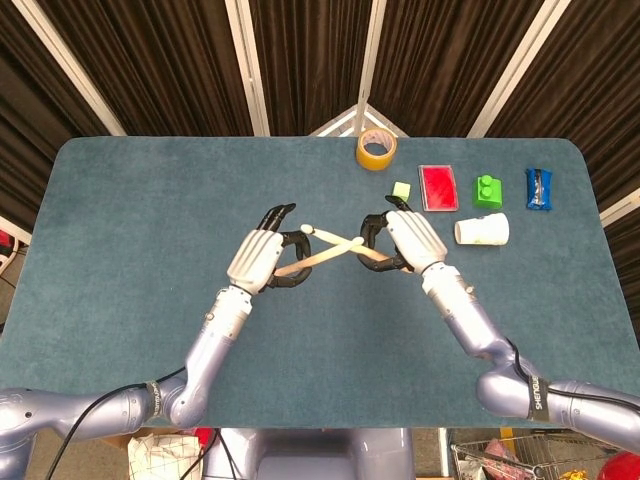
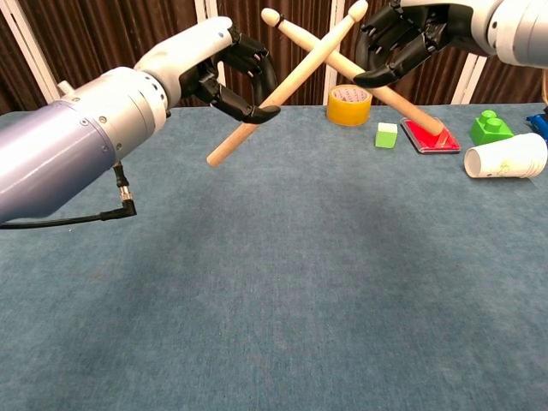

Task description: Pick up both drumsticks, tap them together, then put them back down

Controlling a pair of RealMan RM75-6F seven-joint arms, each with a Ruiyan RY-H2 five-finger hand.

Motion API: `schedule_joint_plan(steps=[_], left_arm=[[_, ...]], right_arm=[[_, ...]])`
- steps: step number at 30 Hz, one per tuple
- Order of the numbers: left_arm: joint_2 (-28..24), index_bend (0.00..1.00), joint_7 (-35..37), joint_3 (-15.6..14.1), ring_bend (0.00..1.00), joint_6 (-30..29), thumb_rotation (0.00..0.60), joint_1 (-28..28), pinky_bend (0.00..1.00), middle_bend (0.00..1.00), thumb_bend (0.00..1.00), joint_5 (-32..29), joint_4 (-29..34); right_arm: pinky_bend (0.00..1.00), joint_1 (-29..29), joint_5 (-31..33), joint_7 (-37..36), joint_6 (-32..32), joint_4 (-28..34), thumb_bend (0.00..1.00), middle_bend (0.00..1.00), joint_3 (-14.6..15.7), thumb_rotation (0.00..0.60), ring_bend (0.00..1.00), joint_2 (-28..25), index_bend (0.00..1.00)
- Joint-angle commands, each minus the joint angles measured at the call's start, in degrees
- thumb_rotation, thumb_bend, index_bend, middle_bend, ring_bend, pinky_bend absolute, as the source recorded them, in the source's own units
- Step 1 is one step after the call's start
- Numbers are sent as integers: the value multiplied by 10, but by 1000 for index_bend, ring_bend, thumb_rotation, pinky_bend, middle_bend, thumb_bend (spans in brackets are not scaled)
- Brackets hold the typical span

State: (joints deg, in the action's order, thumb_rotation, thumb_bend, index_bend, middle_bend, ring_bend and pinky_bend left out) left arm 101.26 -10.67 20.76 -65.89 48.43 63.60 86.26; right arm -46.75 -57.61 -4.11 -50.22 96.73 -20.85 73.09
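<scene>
Left hand: the left hand (image 2: 229,75) is raised above the table, dark fingers curled round the lower part of the left drumstick (image 2: 289,83); the butt end pokes out below the hand toward the cloth, the tip rises up and to the right
Right hand: the right hand (image 2: 402,41) is up at the same height, fingers wrapped round the right drumstick (image 2: 360,75); its tip slants up to the left, its butt end slopes down to the right
Drumsticks: both are held in the air over the middle of the table; in the chest view they cross in an X between the two hands; in the head view the crossing (image 1: 333,245) sits just between the hands; whether the sticks truly touch at the crossing is hard to tell from either view
Table: blue-green cloth (image 1: 150,240) covers the table
Far right side: a yellow tape roll (image 2: 348,104) stands at the back edge; a small pale green block (image 2: 387,134), a red flat case (image 1: 437,187) and a green toy brick (image 2: 489,128) lie in a row; a white paper cup (image 2: 505,155) lies on its side just in front of the brick; a blue packet (image 1: 538,188) lies furthest right
</scene>
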Motion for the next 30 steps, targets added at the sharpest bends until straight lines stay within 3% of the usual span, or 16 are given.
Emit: schedule_joint_plan(steps=[1,12,23,30], left_arm=[[1,608,-1,0,65,-2,600,-1,0,590,507,-1,1],[13,609,-20,2,65,-22,600,-2,0,592,507,0,-8],[-151,611,-26,-84,65,22,600,-57,0,590,507,56,62],[-233,610,-9,-142,65,45,600,-96,0,587,507,81,26]], right_arm=[[71,0,0,-1,0,1,407,610,0,600,422,-1,705],[71,3,-8,-9,-3,6,406,610,2,600,422,-9,705],[71,42,-43,-39,-14,-83,407,610,41,600,422,-11,705],[71,74,-113,-96,-34,-156,407,611,75,600,422,3,704]])
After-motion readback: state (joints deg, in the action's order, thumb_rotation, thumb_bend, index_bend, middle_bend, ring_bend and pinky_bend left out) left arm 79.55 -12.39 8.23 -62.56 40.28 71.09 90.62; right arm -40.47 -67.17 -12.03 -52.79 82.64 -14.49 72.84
